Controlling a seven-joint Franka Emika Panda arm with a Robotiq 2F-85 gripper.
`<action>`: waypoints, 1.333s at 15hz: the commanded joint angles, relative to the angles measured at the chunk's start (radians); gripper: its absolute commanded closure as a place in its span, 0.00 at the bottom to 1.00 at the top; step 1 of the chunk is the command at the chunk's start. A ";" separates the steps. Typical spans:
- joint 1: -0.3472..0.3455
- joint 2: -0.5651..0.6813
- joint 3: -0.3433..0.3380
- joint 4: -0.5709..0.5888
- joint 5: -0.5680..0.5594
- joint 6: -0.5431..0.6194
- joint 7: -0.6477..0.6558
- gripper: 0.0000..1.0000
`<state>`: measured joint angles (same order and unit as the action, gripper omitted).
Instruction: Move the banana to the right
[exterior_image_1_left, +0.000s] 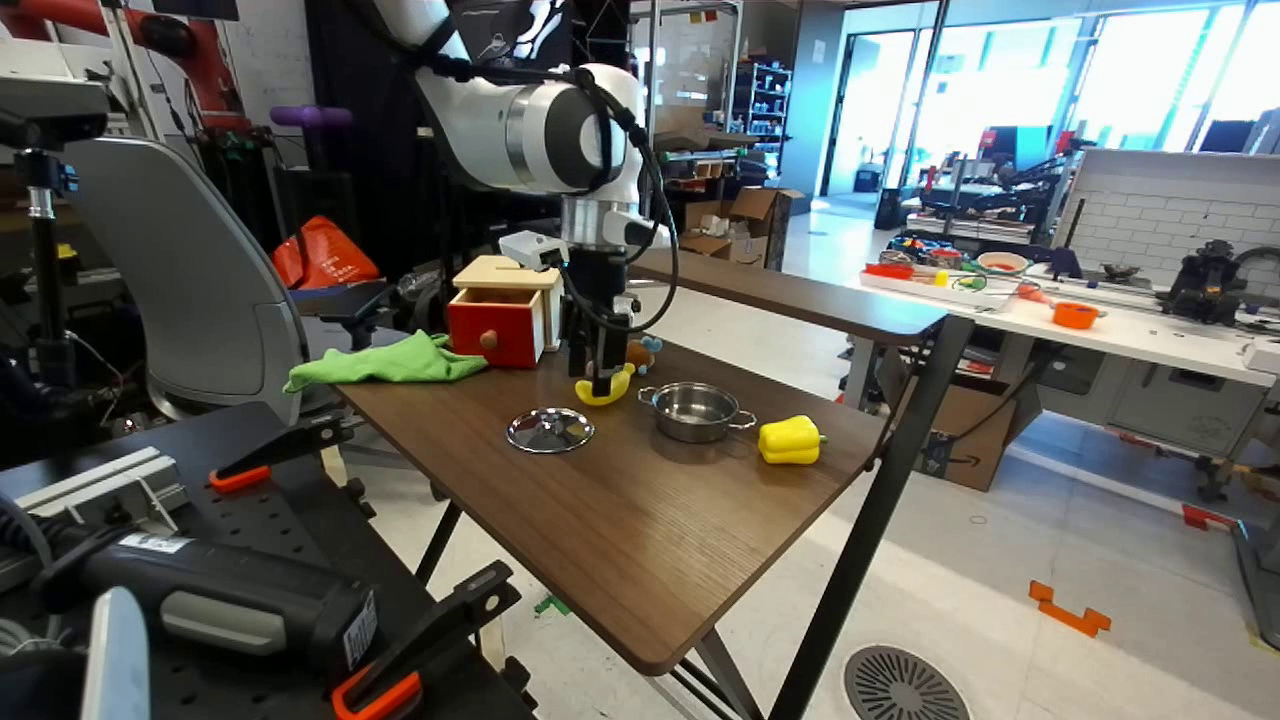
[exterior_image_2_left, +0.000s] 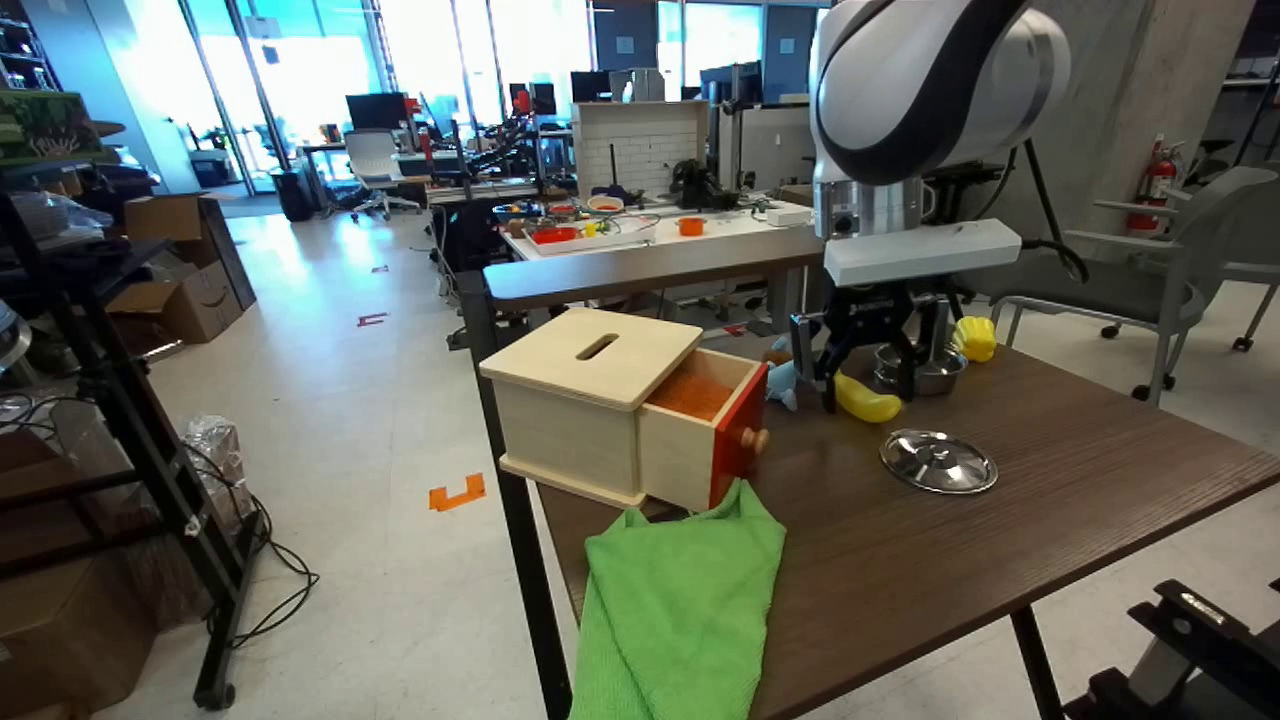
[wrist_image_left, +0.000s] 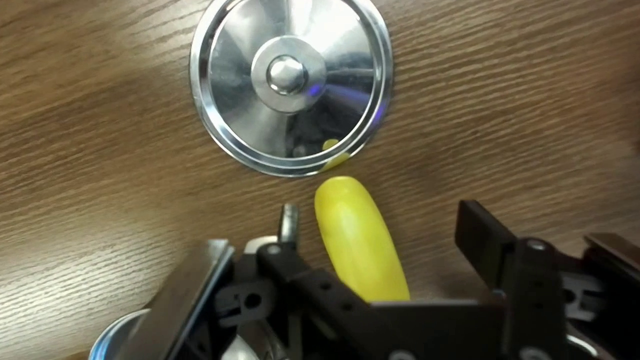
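The curved yellow banana (exterior_image_1_left: 605, 396) lies on the brown table below my gripper (exterior_image_1_left: 588, 380). In an exterior view the banana (exterior_image_2_left: 868, 402) shows between and just beyond the fingers of the gripper (exterior_image_2_left: 868, 385). In the wrist view the banana (wrist_image_left: 357, 237) lies between the two spread fingers of the gripper (wrist_image_left: 377, 222), closer to the left finger. The fingers are open, with a gap on the right side of the banana. The banana's near end is hidden behind the gripper body.
A metal lid (wrist_image_left: 290, 80) lies close to the banana's far end. A metal pot (exterior_image_1_left: 697, 411) and a blocky yellow pepper (exterior_image_1_left: 790, 440) stand beside it. A wooden box (exterior_image_2_left: 590, 400) with a red open drawer, a green cloth (exterior_image_2_left: 685, 590) and a blue-brown toy (exterior_image_2_left: 781, 380) are also there.
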<state>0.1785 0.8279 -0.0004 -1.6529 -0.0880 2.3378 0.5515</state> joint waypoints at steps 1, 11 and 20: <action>0.018 0.037 -0.025 0.057 0.031 -0.040 -0.027 0.50; 0.033 -0.079 -0.034 -0.073 0.010 -0.104 -0.068 0.94; 0.016 -0.415 -0.081 -0.467 -0.091 -0.071 -0.079 0.94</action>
<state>0.2341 0.5199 -0.0581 -1.9919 -0.1731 2.2523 0.4961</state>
